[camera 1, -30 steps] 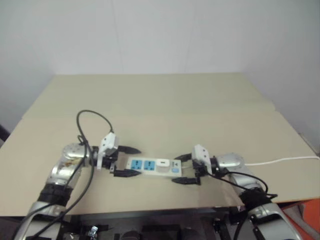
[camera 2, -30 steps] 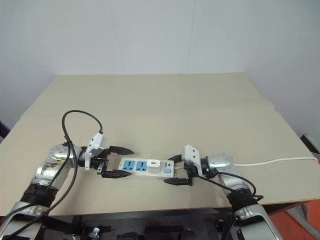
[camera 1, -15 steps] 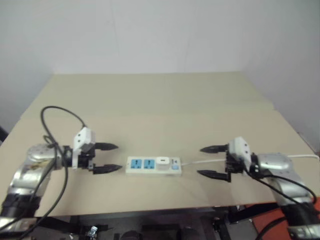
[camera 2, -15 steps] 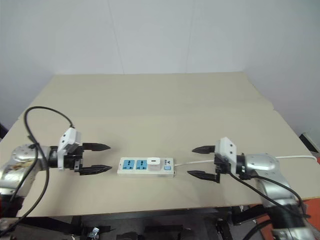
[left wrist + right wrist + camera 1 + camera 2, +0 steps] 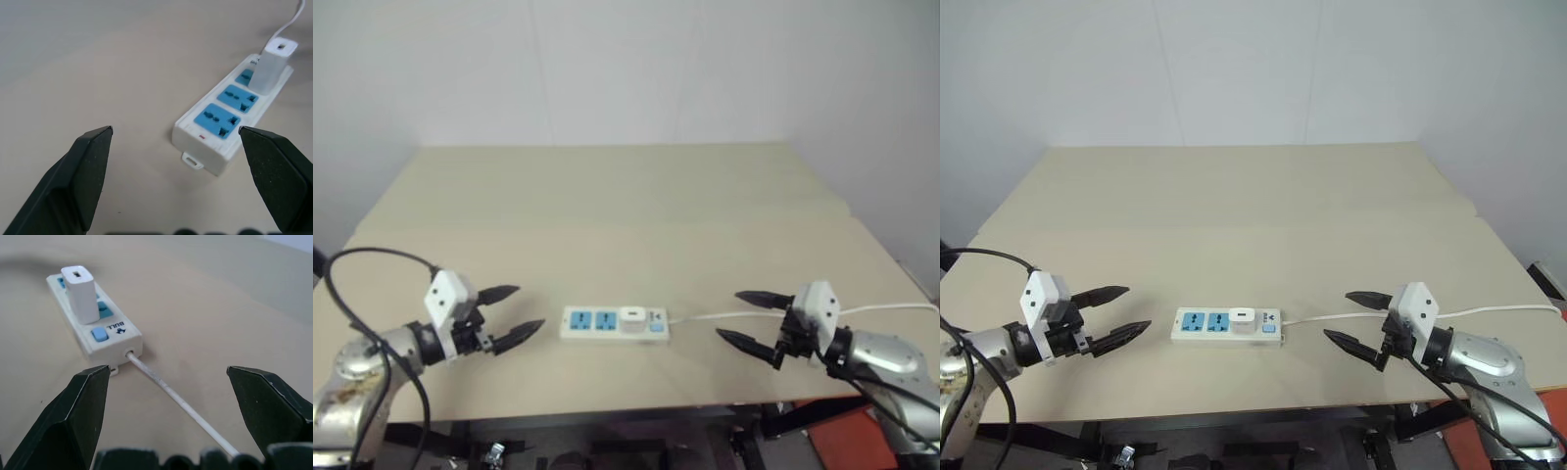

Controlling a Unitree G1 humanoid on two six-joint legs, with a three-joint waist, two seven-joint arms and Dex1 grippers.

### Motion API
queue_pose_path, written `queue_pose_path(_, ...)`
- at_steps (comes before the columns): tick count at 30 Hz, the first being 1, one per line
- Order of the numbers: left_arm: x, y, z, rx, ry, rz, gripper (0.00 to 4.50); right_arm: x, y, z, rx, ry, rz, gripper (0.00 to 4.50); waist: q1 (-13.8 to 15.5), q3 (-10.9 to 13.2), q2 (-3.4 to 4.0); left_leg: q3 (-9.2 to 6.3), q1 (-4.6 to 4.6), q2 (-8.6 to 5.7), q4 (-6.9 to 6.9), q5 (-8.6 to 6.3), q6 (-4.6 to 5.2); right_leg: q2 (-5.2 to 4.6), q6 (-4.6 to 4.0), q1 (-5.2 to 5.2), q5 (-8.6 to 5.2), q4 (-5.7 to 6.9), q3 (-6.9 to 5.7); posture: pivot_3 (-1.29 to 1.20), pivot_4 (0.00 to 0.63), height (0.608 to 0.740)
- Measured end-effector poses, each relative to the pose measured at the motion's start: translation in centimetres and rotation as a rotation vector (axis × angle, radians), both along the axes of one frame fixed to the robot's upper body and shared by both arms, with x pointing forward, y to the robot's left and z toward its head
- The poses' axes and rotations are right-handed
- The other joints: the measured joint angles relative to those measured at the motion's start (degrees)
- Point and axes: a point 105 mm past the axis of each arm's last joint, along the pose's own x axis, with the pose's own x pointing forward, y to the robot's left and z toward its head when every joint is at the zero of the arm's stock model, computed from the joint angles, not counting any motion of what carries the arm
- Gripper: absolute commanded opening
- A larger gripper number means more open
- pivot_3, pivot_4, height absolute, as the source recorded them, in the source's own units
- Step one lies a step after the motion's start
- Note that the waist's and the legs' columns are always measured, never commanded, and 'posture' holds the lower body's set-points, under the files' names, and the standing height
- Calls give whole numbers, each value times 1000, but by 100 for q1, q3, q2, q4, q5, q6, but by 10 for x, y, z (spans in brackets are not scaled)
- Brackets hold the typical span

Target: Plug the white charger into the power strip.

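white charger [image 5: 1242, 318] is seen standing plugged in the power strip [image 5: 1226, 327] | task judged done | left gripper [image 5: 1116, 313], right gripper [image 5: 1353, 319]: jaws wide open, nothing held, kept apart from strip

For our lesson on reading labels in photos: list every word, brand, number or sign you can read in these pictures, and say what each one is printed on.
"BULL": printed on the power strip, at its cord end beside the blue button.
A small red mark on the strip's other end, seen in the left wrist view, is too small to read.
The white charger shows no readable text.
Nothing else bears writing.
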Motion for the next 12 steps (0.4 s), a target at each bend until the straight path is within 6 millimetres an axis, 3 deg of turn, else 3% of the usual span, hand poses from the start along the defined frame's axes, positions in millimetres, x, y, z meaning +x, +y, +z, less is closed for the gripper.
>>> queue_pose_path(12,-5,-3,1,-30,-19,-10,4500,-4,-3,-5,-8,23,-38,4467,1,1,-2,0,2,-1,0,0,0,3,0,2,0,-1,0,0,150,740)
